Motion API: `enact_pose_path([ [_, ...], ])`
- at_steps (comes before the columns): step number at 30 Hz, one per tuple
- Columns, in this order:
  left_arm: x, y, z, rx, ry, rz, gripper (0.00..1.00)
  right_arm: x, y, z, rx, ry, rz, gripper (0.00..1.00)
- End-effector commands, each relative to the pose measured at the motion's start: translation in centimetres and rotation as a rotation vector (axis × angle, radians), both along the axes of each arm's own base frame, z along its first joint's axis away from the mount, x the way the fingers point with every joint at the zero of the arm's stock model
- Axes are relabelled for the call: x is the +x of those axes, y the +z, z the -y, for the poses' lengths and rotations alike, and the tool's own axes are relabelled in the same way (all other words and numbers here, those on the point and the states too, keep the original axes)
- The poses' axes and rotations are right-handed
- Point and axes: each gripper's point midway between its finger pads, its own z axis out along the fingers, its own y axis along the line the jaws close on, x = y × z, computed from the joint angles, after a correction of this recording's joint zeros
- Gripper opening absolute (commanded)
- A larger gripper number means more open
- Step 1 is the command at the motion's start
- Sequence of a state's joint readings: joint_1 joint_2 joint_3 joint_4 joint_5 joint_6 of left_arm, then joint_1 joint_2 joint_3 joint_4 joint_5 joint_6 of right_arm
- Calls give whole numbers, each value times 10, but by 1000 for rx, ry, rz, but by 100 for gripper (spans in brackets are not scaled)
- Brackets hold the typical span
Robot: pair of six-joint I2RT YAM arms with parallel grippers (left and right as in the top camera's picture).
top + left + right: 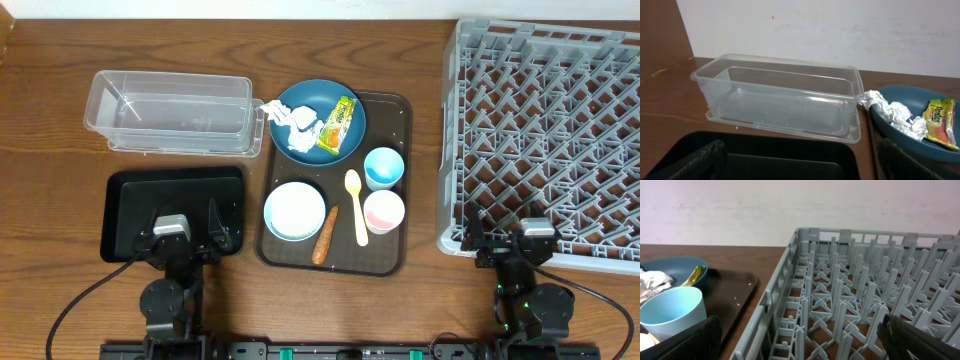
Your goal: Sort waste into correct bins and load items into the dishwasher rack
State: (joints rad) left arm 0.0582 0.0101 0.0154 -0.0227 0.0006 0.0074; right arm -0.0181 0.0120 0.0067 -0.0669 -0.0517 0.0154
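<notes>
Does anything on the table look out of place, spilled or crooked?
The crumpled tissue hangs over the rim of the blue plate on the side toward the clear tub. The carrot lies loose and slanted on the brown tray, beside the white bowl. Nothing looks damaged.

The yellow-green snack wrapper (941, 120) carries dark printed lettering across its face. It is too blurred to read. Nothing else bears legible text.

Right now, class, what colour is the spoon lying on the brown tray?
The spoon is pale yellow, best seen in the overhead view.
</notes>
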Motion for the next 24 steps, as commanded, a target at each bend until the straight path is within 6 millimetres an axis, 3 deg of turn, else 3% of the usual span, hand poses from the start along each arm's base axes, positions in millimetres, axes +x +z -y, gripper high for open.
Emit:
enact_pose_path([
  [1, -2, -16, -5, 6, 24, -53, 98, 0, 0, 2, -6, -8, 1, 99],
  [8, -2, -16, -3, -15, 15, -51, 98, 0, 0, 1, -1, -5, 1, 99],
  [14, -2, 0, -2, -224, 37, 14, 98, 0, 7, 8, -5, -42, 28, 99],
  [18, -3, 9, -2, -228, 42, -18, 98, -2, 23, 19, -8, -110, 58, 99],
  [24, 4, 26, -3, -232, 55, -137, 98, -2, 47, 20, -13, -114, 63, 99],
])
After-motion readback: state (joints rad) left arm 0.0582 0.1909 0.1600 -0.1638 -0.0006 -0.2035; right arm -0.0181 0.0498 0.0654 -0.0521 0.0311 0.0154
